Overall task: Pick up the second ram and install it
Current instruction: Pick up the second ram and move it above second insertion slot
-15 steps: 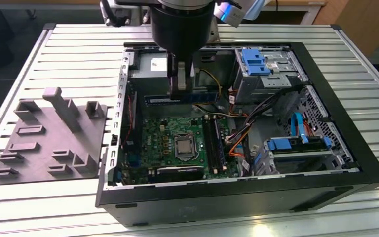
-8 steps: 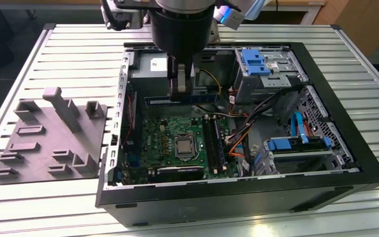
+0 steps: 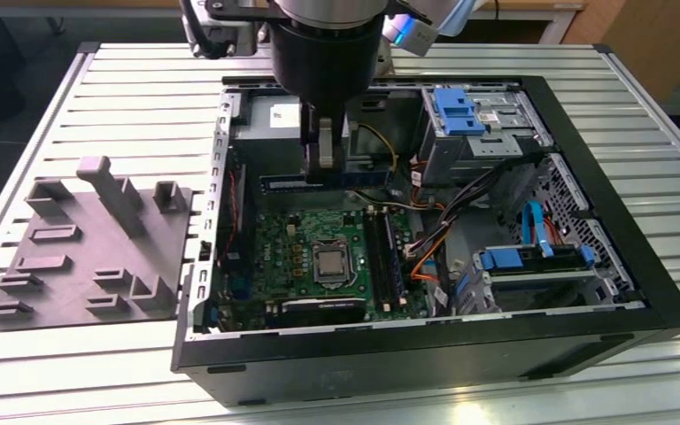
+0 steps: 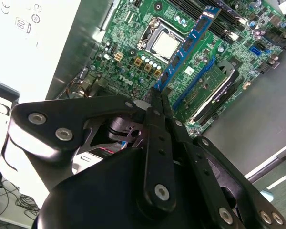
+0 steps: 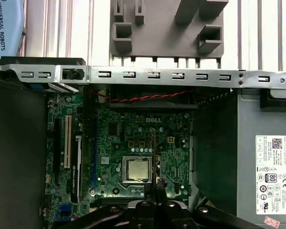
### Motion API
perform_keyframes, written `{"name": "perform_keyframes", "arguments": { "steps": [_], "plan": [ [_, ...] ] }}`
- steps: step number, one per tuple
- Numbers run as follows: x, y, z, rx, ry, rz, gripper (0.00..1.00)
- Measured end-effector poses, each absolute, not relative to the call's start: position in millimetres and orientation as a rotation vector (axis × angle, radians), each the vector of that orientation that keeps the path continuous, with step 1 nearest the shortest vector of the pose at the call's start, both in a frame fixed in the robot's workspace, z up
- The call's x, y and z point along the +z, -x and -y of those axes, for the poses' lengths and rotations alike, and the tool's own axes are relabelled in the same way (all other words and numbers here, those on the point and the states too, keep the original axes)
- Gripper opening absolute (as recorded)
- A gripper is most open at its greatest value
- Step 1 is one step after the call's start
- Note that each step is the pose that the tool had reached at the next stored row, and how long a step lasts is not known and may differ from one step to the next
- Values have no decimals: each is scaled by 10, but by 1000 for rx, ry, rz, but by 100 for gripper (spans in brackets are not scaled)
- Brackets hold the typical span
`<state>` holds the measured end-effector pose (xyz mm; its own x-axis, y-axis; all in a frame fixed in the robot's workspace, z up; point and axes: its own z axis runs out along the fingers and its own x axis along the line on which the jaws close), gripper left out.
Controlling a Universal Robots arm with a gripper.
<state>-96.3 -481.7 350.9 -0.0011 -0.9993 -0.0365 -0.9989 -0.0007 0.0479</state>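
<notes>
My gripper [image 3: 322, 166] hangs inside the open computer case [image 3: 623, 266], shut on the second ram [image 3: 316, 183], a thin, long, blue-green stick. The stick is held level above the back part of the green motherboard [image 3: 305, 252]. In the second wrist view the second ram [image 4: 187, 46] juts out from the shut fingertips [image 4: 156, 98] over the processor socket [image 4: 164, 44], beside the memory slots [image 4: 229, 28]. Another green memory stick [image 4: 210, 82] sits in a slot. In the first wrist view the second ram [image 5: 153, 152] appears edge-on as a thin line ahead of the gripper [image 5: 155, 185].
A grey holder tray [image 3: 81, 239] with upright blocks lies on the slatted table at the exterior view's left of the case. Inside the case are blue drive brackets [image 3: 459, 111], orange and blue cables [image 3: 428, 252], a power supply [image 5: 267, 162] and the metal case wall [image 5: 171, 75].
</notes>
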Motion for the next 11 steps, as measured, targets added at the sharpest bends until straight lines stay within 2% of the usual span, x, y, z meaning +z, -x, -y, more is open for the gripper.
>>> {"name": "perform_keyframes", "arguments": {
  "steps": [11],
  "plan": [
    [3404, 938, 4817, -94, -2215, 2215, 12]
  ]
}}
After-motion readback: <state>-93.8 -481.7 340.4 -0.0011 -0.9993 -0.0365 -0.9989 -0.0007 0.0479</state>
